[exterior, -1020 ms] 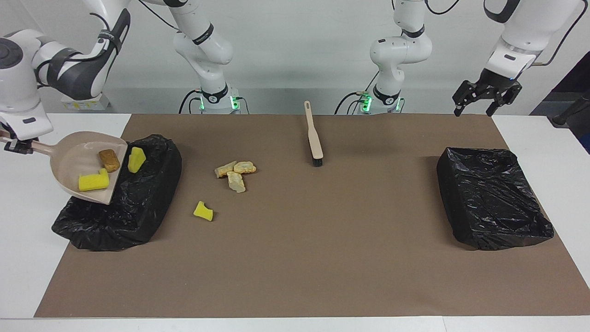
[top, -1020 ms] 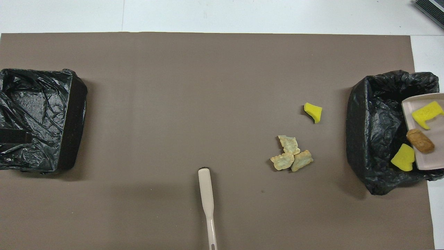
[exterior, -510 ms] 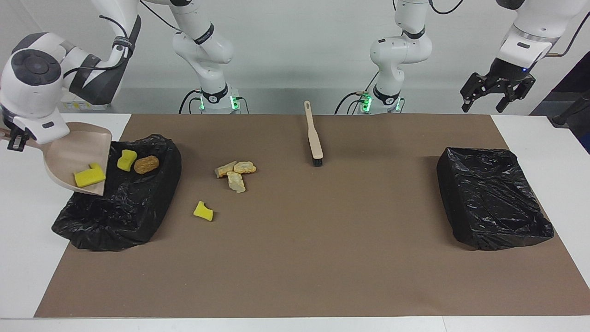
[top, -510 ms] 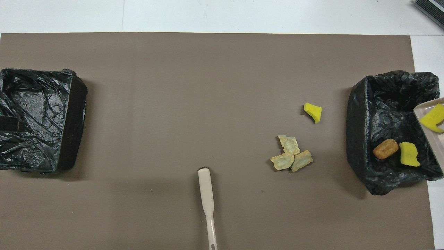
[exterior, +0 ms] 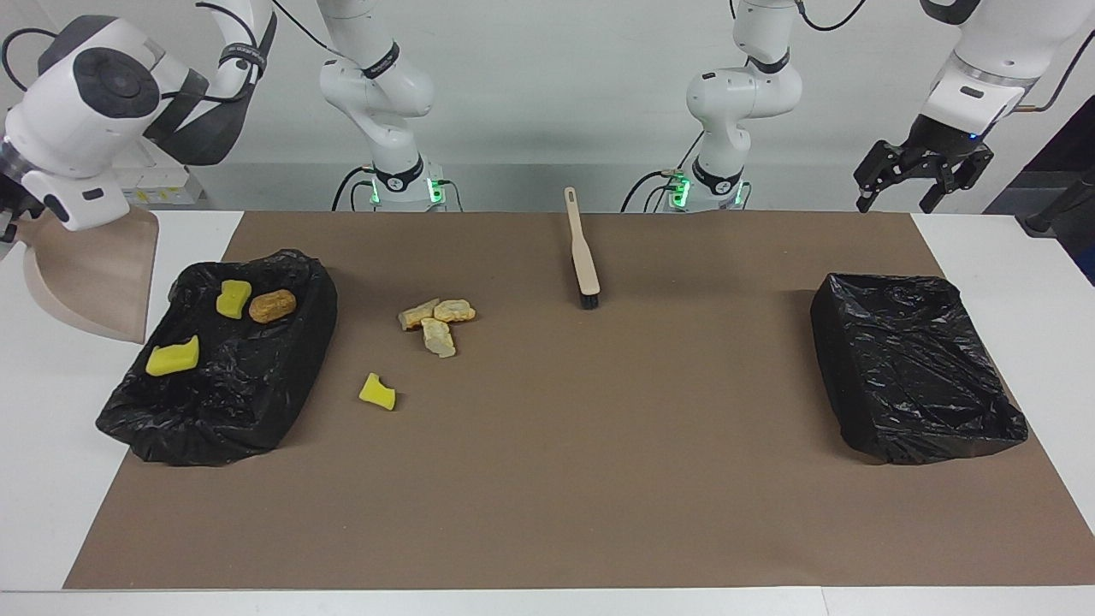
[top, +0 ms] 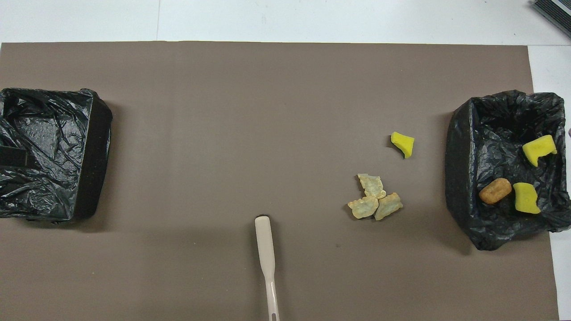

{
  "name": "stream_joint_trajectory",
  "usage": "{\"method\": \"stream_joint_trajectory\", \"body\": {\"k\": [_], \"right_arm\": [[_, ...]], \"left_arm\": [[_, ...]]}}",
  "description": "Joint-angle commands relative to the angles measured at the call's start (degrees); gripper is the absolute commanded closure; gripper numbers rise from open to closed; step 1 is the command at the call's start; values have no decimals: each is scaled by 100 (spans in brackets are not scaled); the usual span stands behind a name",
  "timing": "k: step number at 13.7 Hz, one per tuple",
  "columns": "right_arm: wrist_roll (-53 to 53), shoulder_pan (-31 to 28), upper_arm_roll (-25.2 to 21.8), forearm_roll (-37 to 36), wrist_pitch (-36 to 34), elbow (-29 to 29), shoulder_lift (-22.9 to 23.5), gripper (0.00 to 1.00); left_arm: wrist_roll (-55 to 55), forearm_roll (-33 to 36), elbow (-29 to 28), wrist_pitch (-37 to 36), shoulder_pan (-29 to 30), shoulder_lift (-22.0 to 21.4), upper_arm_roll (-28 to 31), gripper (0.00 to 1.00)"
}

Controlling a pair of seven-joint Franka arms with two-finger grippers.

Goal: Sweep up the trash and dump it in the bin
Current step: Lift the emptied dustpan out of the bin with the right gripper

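Facing view: high, across the table, toward the robots. Overhead view: steeply down; both share the brown mat (exterior: pixel 599 479) (top: pixel 223 111).

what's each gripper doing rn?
Left gripper: open, empty, up at the left arm's end of the table.
Right gripper: hidden at the frame edge, shut on the dustpan beside the bin.

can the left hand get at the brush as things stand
Probably yes. The left hand hangs open and empty over the table edge at its own end, and the brush lies alone on the mat near the robots, its handle bare, with nothing between them.
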Motion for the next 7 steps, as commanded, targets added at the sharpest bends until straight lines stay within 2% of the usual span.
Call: {"method": "stream_joint_trajectory", "body": {"k": [1, 4, 7], "right_arm": [[132, 24, 47, -257, -11, -283, -192, 100], [333, 50, 65, -108, -46, -476, -307, 100], [517, 138, 65, 506, -107, -477, -307, 100]], "left_arm": [[4, 23, 127, -79, -14, 38, 1, 0], [4, 23, 127, -96, -14, 46, 1, 0], [13, 23, 127, -97, -14, 38, 1, 0]]}}
